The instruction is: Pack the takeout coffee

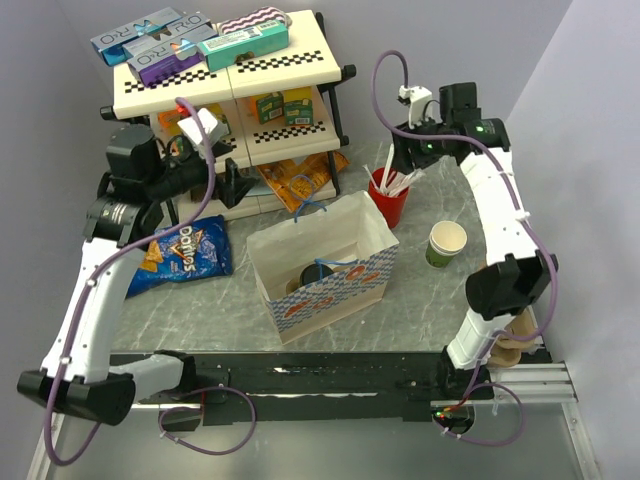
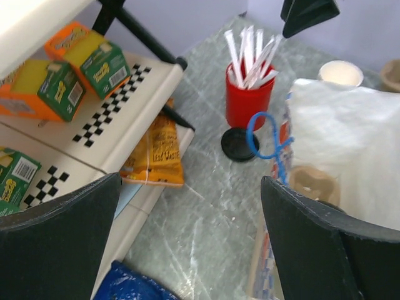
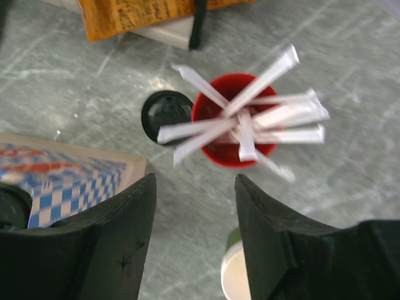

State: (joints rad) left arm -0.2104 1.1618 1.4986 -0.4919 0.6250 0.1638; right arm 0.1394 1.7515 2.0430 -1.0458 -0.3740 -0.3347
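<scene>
The takeout coffee's green paper cup (image 1: 446, 243), cream inside, stands lidless right of the paper bag (image 1: 372, 232); it also shows in the left wrist view (image 2: 340, 73) and at the bottom of the right wrist view (image 3: 234, 272). Its round black lid (image 3: 165, 115) lies flat on the table, touching the left side of the red cup of white sticks (image 3: 234, 153). My right gripper (image 3: 195, 181) hangs open above the table just short of the red cup (image 1: 388, 195), nothing between its fingers. My left gripper (image 2: 190, 181) is wide open and holds nothing near the shelf (image 1: 232, 183).
A three-tier shelf (image 1: 290, 70) with boxes stands at the back left, and an orange snack bag (image 2: 153, 153) lies at its foot. A blue Doritos bag (image 1: 185, 255) lies on the left. The bag holds a tan cardboard piece (image 2: 315, 181) and something dark.
</scene>
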